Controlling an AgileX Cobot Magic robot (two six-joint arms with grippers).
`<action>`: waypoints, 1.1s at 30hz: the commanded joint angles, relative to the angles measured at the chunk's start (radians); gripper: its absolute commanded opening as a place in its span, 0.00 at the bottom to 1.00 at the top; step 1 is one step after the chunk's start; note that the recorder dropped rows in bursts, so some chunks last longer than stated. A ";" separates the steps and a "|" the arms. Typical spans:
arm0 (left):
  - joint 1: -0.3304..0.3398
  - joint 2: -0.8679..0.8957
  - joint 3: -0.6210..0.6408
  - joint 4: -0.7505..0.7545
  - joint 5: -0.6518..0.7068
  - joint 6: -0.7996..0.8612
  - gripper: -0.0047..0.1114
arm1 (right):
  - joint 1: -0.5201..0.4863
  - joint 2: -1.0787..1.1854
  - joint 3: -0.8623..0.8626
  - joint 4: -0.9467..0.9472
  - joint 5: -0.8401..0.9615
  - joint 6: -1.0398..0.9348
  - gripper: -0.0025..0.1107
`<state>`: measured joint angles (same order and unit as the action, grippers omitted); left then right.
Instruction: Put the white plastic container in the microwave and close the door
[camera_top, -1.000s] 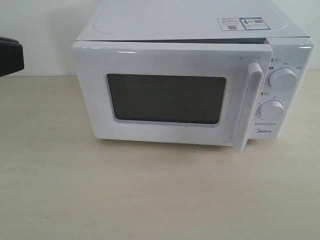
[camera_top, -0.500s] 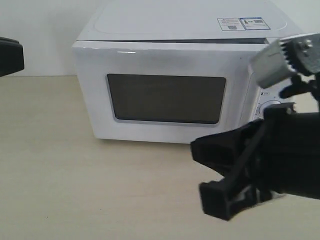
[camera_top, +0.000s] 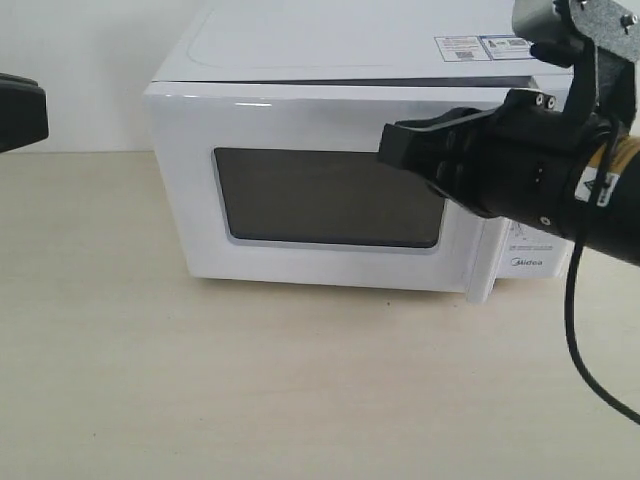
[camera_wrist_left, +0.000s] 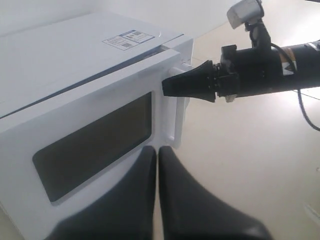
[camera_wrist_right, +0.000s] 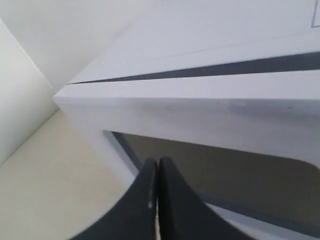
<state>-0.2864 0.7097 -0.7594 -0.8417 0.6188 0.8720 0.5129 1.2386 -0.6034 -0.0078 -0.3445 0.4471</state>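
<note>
My right claw (camera_top: 388, 148) is pressed together with nothing in it, and its tip hangs just in front of the door (camera_top: 320, 120) of the microwave (camera_top: 350, 40). The dark window (camera_top: 330, 197) lies just below and behind the tip, and the long handle (camera_wrist_left: 179, 115) sits farther back along my claw, mostly behind my arm. I cannot tell whether the tip touches the door. Above my right claw a dark slit runs between the door's top edge and the microwave's body. My left claw (camera_wrist_left: 157, 152) is also together and empty. The microwave stands on the tabletop (camera_top: 250, 380) ahead of my left claw and apart from it, and my right claw lies in front of the handle
</note>
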 joint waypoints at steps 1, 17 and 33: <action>-0.004 -0.006 0.009 -0.010 -0.002 -0.009 0.07 | -0.016 0.063 -0.001 0.207 -0.095 -0.208 0.02; -0.004 -0.006 0.009 -0.008 0.002 -0.009 0.07 | -0.016 0.226 -0.001 0.495 -0.354 -0.512 0.02; -0.004 -0.006 0.009 -0.006 -0.002 -0.009 0.07 | -0.016 0.309 -0.037 0.553 -0.461 -0.569 0.02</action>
<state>-0.2864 0.7097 -0.7594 -0.8417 0.6188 0.8720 0.5081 1.5410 -0.6190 0.4967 -0.7471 -0.1064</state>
